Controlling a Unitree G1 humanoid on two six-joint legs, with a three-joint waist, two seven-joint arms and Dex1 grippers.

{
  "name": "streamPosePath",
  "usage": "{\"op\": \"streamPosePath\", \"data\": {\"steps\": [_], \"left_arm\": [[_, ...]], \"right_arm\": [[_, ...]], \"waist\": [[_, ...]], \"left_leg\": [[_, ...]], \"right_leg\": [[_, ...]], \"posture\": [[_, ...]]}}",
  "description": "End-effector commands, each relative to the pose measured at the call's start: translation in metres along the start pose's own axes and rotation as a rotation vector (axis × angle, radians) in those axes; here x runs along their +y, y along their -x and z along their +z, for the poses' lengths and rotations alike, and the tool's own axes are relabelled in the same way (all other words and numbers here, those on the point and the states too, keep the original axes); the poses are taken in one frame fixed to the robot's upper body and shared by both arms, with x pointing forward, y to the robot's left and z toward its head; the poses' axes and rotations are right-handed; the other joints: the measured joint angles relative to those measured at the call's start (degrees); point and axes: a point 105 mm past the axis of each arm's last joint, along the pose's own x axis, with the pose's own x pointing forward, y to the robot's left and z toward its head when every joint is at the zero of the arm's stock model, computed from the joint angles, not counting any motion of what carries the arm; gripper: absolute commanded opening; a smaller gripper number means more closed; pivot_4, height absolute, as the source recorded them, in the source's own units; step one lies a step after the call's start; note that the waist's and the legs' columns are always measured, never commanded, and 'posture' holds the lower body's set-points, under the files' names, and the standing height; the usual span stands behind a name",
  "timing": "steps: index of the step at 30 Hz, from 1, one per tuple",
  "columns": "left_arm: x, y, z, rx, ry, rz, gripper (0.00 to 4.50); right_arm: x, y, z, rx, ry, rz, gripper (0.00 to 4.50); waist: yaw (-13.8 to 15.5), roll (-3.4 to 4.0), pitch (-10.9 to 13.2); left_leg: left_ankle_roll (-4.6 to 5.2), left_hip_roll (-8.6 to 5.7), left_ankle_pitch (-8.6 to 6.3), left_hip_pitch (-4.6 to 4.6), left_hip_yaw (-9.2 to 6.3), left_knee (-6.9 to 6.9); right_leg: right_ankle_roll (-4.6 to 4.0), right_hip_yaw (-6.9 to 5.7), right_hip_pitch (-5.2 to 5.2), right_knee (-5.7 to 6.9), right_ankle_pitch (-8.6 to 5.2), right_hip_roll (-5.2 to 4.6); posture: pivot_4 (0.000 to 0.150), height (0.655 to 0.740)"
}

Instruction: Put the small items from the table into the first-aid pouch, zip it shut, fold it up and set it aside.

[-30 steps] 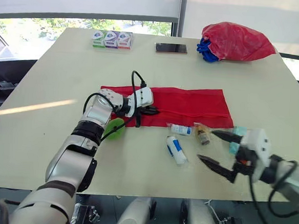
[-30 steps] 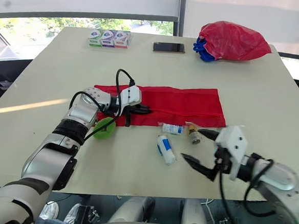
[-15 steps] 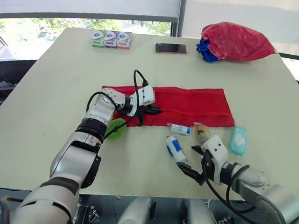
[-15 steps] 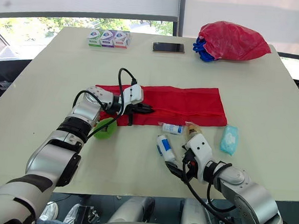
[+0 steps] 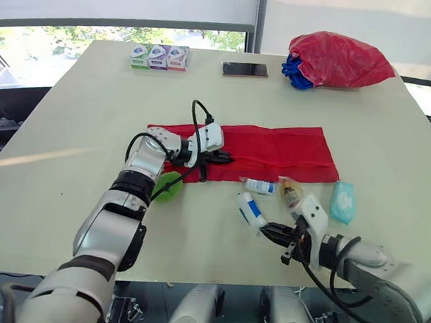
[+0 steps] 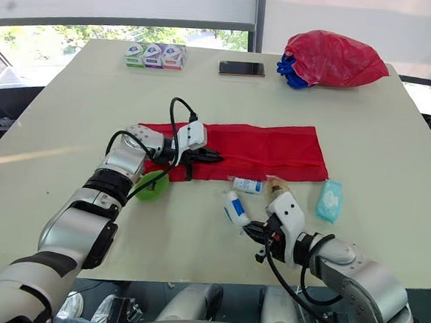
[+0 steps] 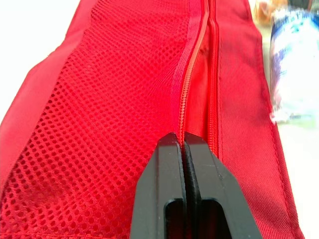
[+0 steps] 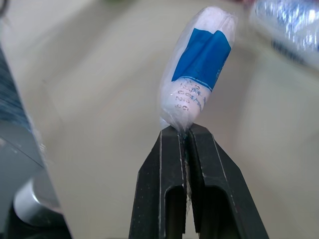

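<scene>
The right jaws are pinched together on the wrapper tail of a blue-labelled white roll (image 8: 197, 84), near the front of the worktop (image 5: 66, 188). The left jaws are clamped tight on the zip edge of the red pouch (image 5: 276, 147), which lies flat mid-worktop.

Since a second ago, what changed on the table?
The right end effector swung in from the table's right side, open, and has shut on the near end of the white-and-blue wrapped roll, which shifted slightly. The left end effector stays shut on the red pouch at its zipper edge; small bottle, vial and teal packet unmoved.
</scene>
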Motion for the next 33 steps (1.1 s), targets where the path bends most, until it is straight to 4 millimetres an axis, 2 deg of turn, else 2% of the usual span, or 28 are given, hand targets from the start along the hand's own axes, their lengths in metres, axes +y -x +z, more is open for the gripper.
{"op": "streamPosePath", "data": {"steps": [1, 6, 9, 13, 18, 22, 27, 33], "left_arm": [[0.003, 0.002, 0.011, -0.063, -0.021, 0.015, 0.0], [0.002, 0.001, 0.014, -0.08, -0.023, 0.011, 0.0], [-0.001, -0.001, 0.02, -0.108, -0.024, -0.003, 0.0], [-0.005, -0.006, 0.025, -0.13, -0.029, -0.021, 0.0], [-0.008, -0.011, 0.033, -0.163, -0.034, -0.023, 0.0], [-0.016, -0.014, 0.034, -0.171, -0.038, -0.048, 0.0], [-0.024, -0.018, 0.036, -0.178, -0.041, -0.077, 0.0], [-0.031, -0.023, 0.038, -0.18, -0.048, -0.103, 0.0]], "right_arm": [[0.004, 0.007, 0.031, -0.119, -0.015, 0.005, 0.03], [-0.008, -0.002, 0.04, -0.116, -0.082, -0.05, 0.03], [-0.027, -0.011, 0.038, -0.07, -0.111, -0.127, 0.03], [-0.04, -0.027, 0.035, -0.017, -0.153, -0.158, 0.03], [-0.045, -0.038, 0.035, 0.014, -0.164, -0.166, 0.03], [-0.053, -0.046, 0.047, -0.04, -0.185, -0.203, 0.03], [-0.059, -0.059, 0.054, -0.046, -0.155, -0.232, 0.03], [-0.073, -0.074, 0.066, -0.048, 0.01, -0.286, 0.03]], "waist": [[-0.01, 0.0, 0.0], [-0.07, 0.01, 0.0], [-0.09, 0.01, -0.01], [-0.15, 0.02, -0.01], [-0.26, 0.02, -0.01], [-0.34, 0.04, -0.02], [-0.27, 0.05, -0.02], [-0.36, 0.06, -0.03]], "left_leg": [[0.0, 0.0, 0.0, 0.0, 0.0, 0.0], [0.0, 0.0, 0.0, -0.01, 0.01, -0.01], [0.0, 0.0, 0.0, 0.0, 0.02, -0.01], [0.0, -0.01, 0.0, -0.03, 0.03, -0.01], [0.0, 0.0, 0.0, -0.04, 0.05, -0.01], [0.0, 0.0, 0.0, -0.02, 0.06, -0.01], [0.0, 0.0, 0.0, -0.02, 0.07, -0.01], [0.0, 0.0, 0.0, -0.04, 0.11, -0.01]], "right_leg": [[0.0, 0.0, 0.0, 0.01, 0.0, 0.0], [-0.01, 0.03, -0.02, 0.01, 0.0, -0.01], [-0.01, 0.05, -0.03, 0.04, 0.0, -0.01], [-0.01, 0.05, -0.06, 0.03, 0.0, -0.01], [-0.01, 0.1, -0.06, 0.06, 0.0, -0.03], [-0.01, 0.12, -0.07, 0.08, 0.0, -0.02], [-0.02, 0.12, -0.13, 0.08, 0.0, -0.01], [-0.02, 0.14, -0.17, 0.1, 0.01, 0.0]], "posture": [[0.15, 0.74], [0.15, 0.74], [0.15, 0.74], [0.15, 0.74], [0.15, 0.74], [0.15, 0.74], [0.15, 0.74], [0.15, 0.74]]}}
